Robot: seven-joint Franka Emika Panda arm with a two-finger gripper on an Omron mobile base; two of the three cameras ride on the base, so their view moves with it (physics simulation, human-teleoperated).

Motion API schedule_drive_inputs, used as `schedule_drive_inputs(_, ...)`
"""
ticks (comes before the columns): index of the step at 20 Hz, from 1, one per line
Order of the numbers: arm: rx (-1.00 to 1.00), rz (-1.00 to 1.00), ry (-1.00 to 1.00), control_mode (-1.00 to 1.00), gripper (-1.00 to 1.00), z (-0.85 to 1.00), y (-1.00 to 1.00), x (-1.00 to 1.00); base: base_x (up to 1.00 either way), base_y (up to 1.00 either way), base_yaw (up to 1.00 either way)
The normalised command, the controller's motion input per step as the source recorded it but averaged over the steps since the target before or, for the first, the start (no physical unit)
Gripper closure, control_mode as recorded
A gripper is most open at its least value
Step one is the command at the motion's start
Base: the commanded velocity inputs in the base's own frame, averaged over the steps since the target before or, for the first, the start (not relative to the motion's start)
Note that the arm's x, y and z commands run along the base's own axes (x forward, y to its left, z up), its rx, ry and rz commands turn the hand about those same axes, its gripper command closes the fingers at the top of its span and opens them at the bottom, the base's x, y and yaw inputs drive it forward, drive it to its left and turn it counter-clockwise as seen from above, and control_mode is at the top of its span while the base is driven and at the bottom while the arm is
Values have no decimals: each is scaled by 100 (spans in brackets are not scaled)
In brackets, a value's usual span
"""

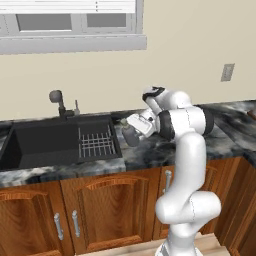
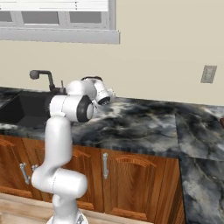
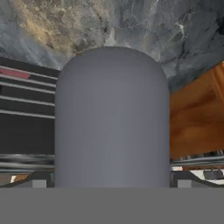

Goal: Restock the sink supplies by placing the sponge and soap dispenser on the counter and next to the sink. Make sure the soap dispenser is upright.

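- The soap dispenser [image 3: 112, 118], a plain grey cylinder with a rounded end, is sitting between the finger pads of the gripper [image 3: 112, 186] in the hand view, its dome pointing toward 12 o'clock of that view.
- In the left base view the soap dispenser [image 1: 131, 135] is showing as a dark grey rounded body at the tip of the gripper [image 1: 135, 131], just off the right edge of the sink [image 1: 60, 142], at about 3 o'clock from the basin.
- The gripper is clasping the soap dispenser from both sides; whether the bottle is touching the worktop [image 1: 150, 150] cannot be told.
- The bottle is lying tilted rather than upright in the left base view, its rounded end pointing toward about 5 o'clock.
- The worktop [image 2: 140, 127], black with grey and white veins, is running rightward from the sink [image 2: 22, 109] over brown cabinet doors [image 1: 112, 210].
- The wire grid [image 1: 96, 142] is lying in the right half of the basin; the faucet [image 1: 60, 102] is standing at the basin's 12 o'clock edge.
- A wall outlet [image 1: 227, 72] is sitting at 2 o'clock from the arm [image 1: 187, 165].
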Motion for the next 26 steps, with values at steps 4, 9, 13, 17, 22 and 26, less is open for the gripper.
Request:
schedule_drive_inputs(4, 0, -9, 0, -100, 100, -54, 19, 15, 0, 0, 0)
schedule_drive_inputs(9, 0, -7, 3, -100, 100, -40, 19, 6, 0, 0, 0)
schedule_drive_inputs(13, 1, -2, 6, -100, 100, -52, 8, 6, 0, 0, 0)
schedule_drive_inputs(17, 6, 0, 0, -100, 100, -70, 2, 0, 0, 0, 0)
schedule_drive_inputs(22, 15, 0, -1, -100, 100, -75, 0, 0, 0, 0, 0)
schedule_drive_inputs(26, 18, 0, -5, -100, 100, -70, 0, 0, 0, 0, 0)
